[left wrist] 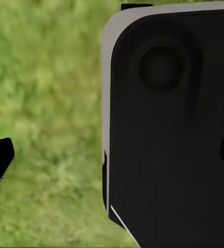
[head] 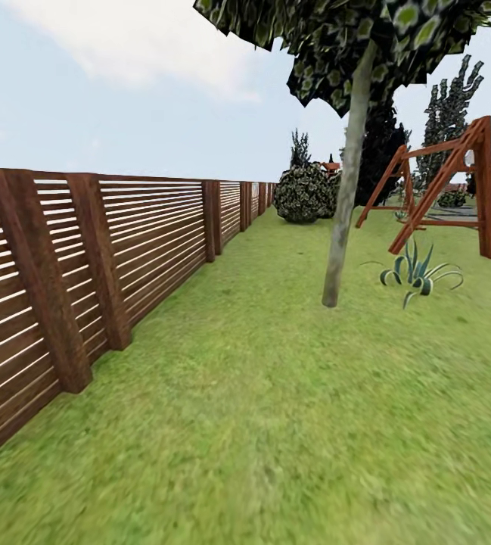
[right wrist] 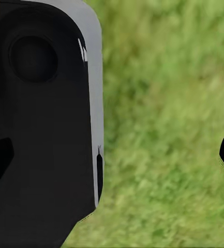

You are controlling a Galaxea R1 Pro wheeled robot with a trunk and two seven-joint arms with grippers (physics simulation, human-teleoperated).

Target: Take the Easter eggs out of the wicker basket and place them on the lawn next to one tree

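in transit over mottled green lawn (head: 260, 424) beside brown slatted wooden fence (head: 86, 265), grey-trunked leafy tree (head: 345, 204) ahead near red-brown swing frame (head: 442, 189); wrist views mostly black robot body, possibly fingertips at edges, jaw states unclear; best scan around for basket before driving further.

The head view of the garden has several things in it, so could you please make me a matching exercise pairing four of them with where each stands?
Things:
1. wooden fence
2. tree
3. swing frame
4. spiky plant

Places:
A. low on the lawn, just right of the trunk's foot
B. along the left side, running into the distance
C. middle of the picture, thin grey trunk rising to a leafy canopy
D. right side, behind the spiky plant, near the white house

Pairs: 1-B, 2-C, 3-D, 4-A
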